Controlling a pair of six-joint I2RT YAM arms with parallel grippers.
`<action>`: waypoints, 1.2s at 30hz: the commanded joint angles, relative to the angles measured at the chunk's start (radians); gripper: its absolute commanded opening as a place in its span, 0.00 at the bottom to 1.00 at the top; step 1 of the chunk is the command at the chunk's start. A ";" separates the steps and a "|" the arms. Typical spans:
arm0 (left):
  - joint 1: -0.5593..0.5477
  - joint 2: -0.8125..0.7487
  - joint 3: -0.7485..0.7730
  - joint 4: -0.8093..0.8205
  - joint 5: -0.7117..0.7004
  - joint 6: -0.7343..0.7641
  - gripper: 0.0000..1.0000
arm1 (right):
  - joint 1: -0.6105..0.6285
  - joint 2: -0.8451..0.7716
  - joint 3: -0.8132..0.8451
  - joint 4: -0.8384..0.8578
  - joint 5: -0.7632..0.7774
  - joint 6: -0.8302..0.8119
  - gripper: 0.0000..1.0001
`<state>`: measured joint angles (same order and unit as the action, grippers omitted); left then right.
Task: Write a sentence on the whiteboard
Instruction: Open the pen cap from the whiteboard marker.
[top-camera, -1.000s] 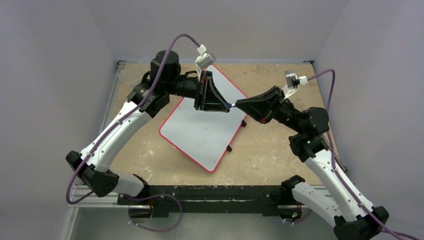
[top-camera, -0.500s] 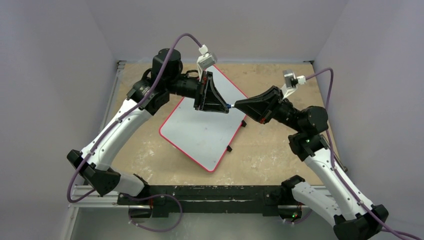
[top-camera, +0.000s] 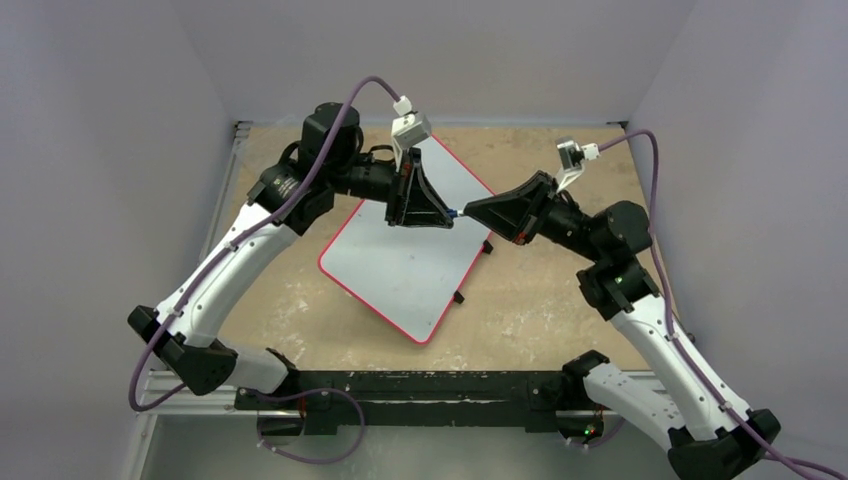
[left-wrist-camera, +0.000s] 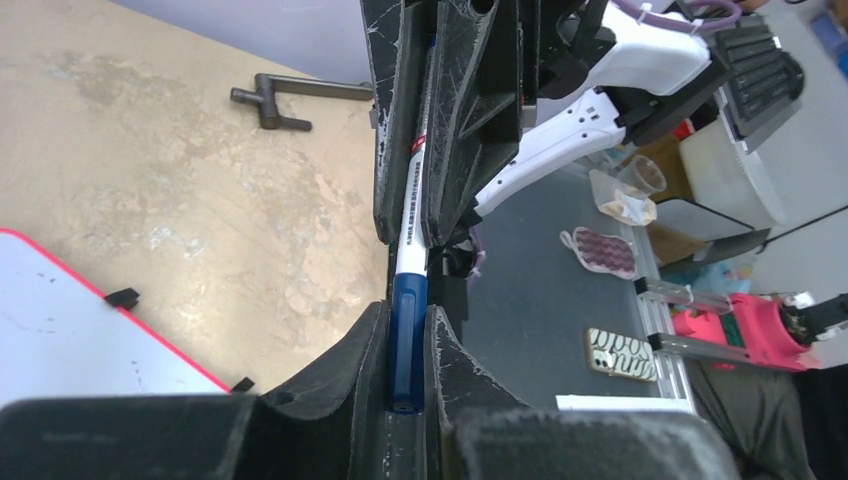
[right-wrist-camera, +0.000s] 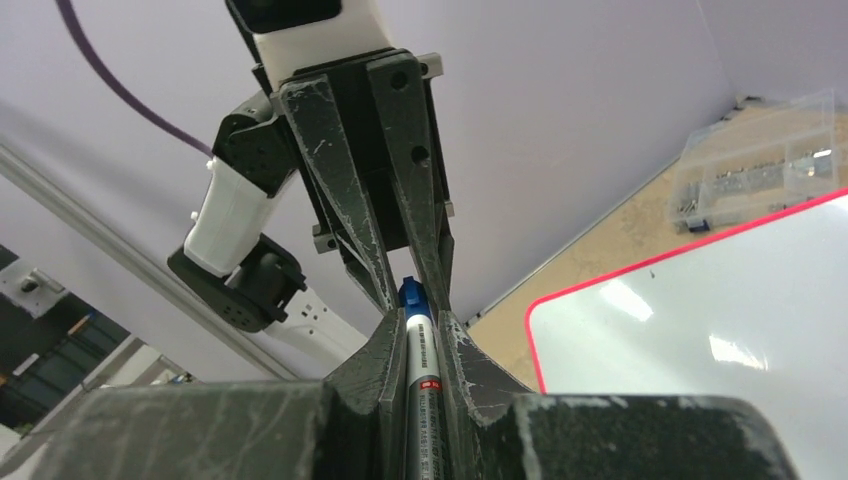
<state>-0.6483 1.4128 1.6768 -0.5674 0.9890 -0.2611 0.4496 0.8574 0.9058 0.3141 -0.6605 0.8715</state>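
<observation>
The whiteboard (top-camera: 400, 270) lies flat and slanted on the table, white with a thin red rim; its visible surface is blank and no sentence shows. Above its far right edge my two grippers meet tip to tip on one marker (top-camera: 457, 212). My left gripper (left-wrist-camera: 408, 310) is shut on the marker's blue cap (left-wrist-camera: 408, 345). My right gripper (right-wrist-camera: 415, 320) is shut on the white barrel (right-wrist-camera: 422, 400), with the blue cap (right-wrist-camera: 411, 293) poking out into the left jaws. A corner of the whiteboard (right-wrist-camera: 700, 310) shows below.
A clear plastic compartment box (right-wrist-camera: 760, 160) sits at the table's far edge by the wall. A dark L-shaped piece (left-wrist-camera: 275, 98) lies on the bare table. Small black feet (top-camera: 486, 245) stick out from the board's right side. Purple walls enclose three sides.
Both grippers, still joined on the marker, have drifted slightly left; the right wrist leaned further in. Neither grip changed.
</observation>
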 joint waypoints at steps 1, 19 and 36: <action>0.001 -0.085 -0.029 -0.042 -0.107 0.078 0.00 | 0.000 -0.001 0.009 -0.099 0.102 0.016 0.00; 0.008 -0.267 -0.190 -0.102 -0.365 0.161 0.00 | -0.033 0.019 0.067 -0.265 0.166 0.042 0.00; 0.136 -0.444 -0.291 -0.280 -0.672 0.109 0.00 | -0.107 -0.008 0.098 -0.413 0.225 -0.045 0.00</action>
<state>-0.5404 1.0138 1.3975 -0.7769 0.4713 -0.1223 0.3500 0.8783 0.9749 -0.0731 -0.4839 0.8665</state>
